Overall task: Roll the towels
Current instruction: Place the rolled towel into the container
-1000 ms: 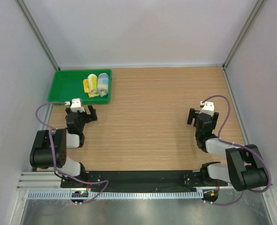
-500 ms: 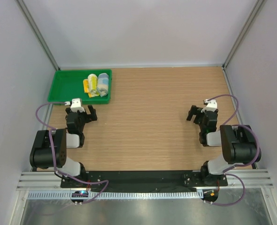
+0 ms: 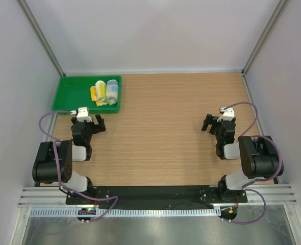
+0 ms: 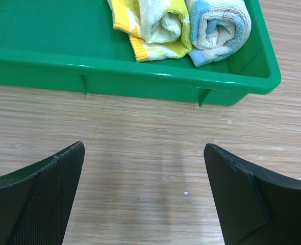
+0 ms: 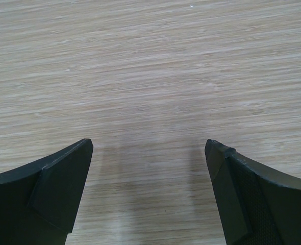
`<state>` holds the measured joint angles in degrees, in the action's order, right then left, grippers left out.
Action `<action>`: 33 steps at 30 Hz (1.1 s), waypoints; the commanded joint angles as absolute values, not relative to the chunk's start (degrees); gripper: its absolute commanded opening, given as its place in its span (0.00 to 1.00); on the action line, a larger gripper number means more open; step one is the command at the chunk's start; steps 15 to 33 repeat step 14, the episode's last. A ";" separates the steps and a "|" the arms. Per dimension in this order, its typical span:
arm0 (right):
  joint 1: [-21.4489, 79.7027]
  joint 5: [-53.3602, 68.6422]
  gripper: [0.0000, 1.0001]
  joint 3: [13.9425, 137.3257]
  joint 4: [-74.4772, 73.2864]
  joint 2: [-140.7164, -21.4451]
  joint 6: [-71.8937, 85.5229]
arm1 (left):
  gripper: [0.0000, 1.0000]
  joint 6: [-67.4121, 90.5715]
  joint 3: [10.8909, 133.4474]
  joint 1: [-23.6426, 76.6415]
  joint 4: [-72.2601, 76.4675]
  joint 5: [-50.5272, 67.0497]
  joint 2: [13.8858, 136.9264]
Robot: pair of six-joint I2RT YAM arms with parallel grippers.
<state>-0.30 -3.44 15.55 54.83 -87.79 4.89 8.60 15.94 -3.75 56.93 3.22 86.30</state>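
Right arm: is seen turned slightly since a second ago. Right gripper [image 5: 148,148], well right of green tray [image 4: 140,84]: fingers apart, empty. Left gripper [image 4: 143,153], close beside tray's near wall: likewise. Yellow-green towel [image 4: 158,23], blue towel [image 4: 219,25]: rolled, touching, in tray's right end. Withdrawal is judged best kept clear of tray, rolls left undisturbed

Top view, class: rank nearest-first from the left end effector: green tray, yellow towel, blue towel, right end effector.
1. green tray, just ahead.
2. yellow towel, blue towel, in tray: too close to call.
3. right end effector, far right.
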 commanded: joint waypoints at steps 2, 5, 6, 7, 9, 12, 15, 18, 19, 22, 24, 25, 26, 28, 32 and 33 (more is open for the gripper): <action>0.00 -4.22 1.00 16.96 59.33 -87.98 4.13 | 1.00 7.73 17.31 -3.51 58.97 3.87 85.52; 0.00 -4.22 1.00 16.96 59.41 -87.98 4.13 | 1.00 7.73 17.31 -3.43 58.97 3.87 85.52; 0.00 -4.22 1.00 17.05 59.50 -87.98 4.13 | 1.00 7.73 17.31 -3.51 58.97 3.87 85.52; 0.00 -4.22 1.00 17.05 59.41 -87.98 4.04 | 1.00 7.73 17.31 -3.43 58.97 3.87 85.52; 0.00 -4.22 1.00 17.23 59.33 -88.15 4.13 | 1.00 7.73 17.31 -3.43 58.97 3.87 85.52; 0.00 -4.22 1.00 17.23 59.06 -88.15 4.04 | 1.00 7.73 17.31 -3.43 58.97 3.87 85.52; 0.00 -4.39 1.00 16.88 59.50 -87.89 4.04 | 1.00 7.73 17.31 -3.52 58.89 3.87 85.52; 0.00 -4.39 1.00 16.88 59.50 -87.89 4.04 | 1.00 7.73 17.31 -3.52 58.89 3.87 85.52; 0.00 -4.39 1.00 16.88 59.50 -87.89 4.04 | 1.00 7.73 17.31 -3.52 58.89 3.87 85.52; 0.00 -4.39 1.00 16.88 59.50 -87.89 4.04 | 1.00 7.73 17.31 -3.52 58.89 3.87 85.52; 0.00 -4.39 1.00 16.88 59.50 -87.89 4.04 | 1.00 7.73 17.31 -3.52 58.89 3.87 85.52; 0.00 -4.39 1.00 16.88 59.50 -87.89 4.04 | 1.00 7.73 17.31 -3.52 58.89 3.87 85.52; 0.00 -4.39 1.00 16.88 59.50 -87.89 4.04 | 1.00 7.73 17.31 -3.52 58.89 3.87 85.52; 0.00 -4.39 1.00 16.88 59.50 -87.89 4.04 | 1.00 7.73 17.31 -3.52 58.89 3.87 85.52; 0.00 -4.39 1.00 16.88 59.50 -87.89 4.04 | 1.00 7.73 17.31 -3.52 58.89 3.87 85.52; 0.00 -4.39 1.00 16.88 59.50 -87.89 4.04 | 1.00 7.73 17.31 -3.52 58.89 3.87 85.52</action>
